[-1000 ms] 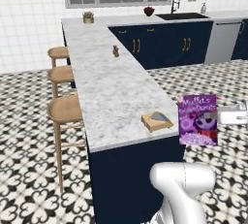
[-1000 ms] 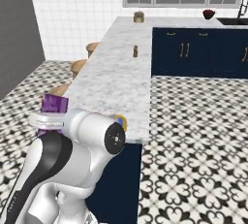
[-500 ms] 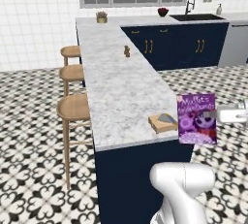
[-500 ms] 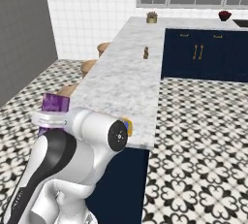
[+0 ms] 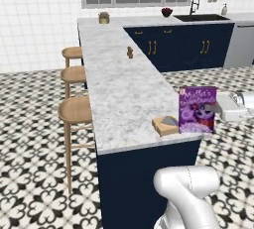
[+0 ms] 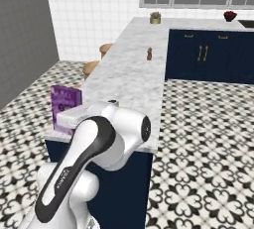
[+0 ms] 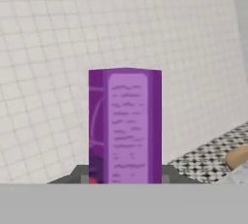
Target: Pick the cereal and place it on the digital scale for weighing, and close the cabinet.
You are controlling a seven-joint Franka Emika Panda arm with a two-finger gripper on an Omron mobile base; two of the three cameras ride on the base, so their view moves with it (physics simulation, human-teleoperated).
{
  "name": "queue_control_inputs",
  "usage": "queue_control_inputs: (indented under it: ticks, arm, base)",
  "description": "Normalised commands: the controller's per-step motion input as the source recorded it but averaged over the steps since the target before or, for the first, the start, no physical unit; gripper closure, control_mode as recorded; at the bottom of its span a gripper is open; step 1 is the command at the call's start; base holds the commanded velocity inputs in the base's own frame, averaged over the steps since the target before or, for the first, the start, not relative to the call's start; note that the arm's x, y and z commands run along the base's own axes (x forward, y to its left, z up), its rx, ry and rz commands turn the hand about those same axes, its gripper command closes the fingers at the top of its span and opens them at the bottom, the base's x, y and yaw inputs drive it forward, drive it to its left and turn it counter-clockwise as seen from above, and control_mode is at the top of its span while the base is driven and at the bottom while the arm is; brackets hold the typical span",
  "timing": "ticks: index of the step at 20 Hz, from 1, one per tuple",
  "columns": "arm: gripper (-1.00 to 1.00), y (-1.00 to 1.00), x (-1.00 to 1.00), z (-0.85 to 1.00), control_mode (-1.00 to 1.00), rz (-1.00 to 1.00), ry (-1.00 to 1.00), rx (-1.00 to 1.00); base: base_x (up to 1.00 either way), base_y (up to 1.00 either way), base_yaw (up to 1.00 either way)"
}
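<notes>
The cereal [image 5: 197,110], a purple box with a cartoon face, hangs upright just off the near end of the marble counter [image 5: 119,89]. My gripper [image 5: 216,109] is shut on its right edge. The digital scale [image 5: 164,125], a small tan slab, lies on the counter's near corner, left of the box and apart from it. From the right base view the cereal [image 6: 64,103] shows past my white hand, with the gripper [image 6: 74,116] clamped on it. In the hand view the cereal [image 7: 125,126] stands narrow side on between my fingertips [image 7: 167,175]. The cabinet is out of view there.
Three wooden stools [image 5: 74,109] line the counter's left side. A small brown figure [image 5: 130,52] and a potted plant [image 5: 103,17] stand farther along the top. Navy base cabinets [image 5: 178,47], a sink faucet [image 5: 194,2] and patterned floor [image 5: 30,148] surround it.
Both base views have swung with the driving base, so the counter and stools sit differently in the picture. The cereal stays in my grip beside the scale.
</notes>
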Motion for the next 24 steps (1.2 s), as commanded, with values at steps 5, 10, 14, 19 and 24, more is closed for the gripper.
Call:
queue_control_inputs:
  ticks: [5, 10, 14, 19, 24]
  arm:
    - [1.0, -0.07, 0.57, -0.14, -1.0, 0.18, -0.4, 0.0]
    - [1.0, -0.53, 0.47, -0.02, -1.0, 0.04, -0.02, 0.03]
    - [1.0, -0.44, 0.27, -0.1, -1.0, 0.0, 0.04, 0.02]
    - [1.0, -0.1, 0.36, -0.42, -1.0, 0.0, 0.0, 0.0]
    - [1.0, 0.0, 0.43, -0.34, -1.0, 0.0, -0.01, 0.0]
  base:
    - [0.0, 0.0, 0.0]
    - [0.0, 0.0, 0.0]
    - [0.0, 0.0, 0.0]
    - [0.0, 0.0, 0.0]
    - [0.0, 0.0, 0.0]
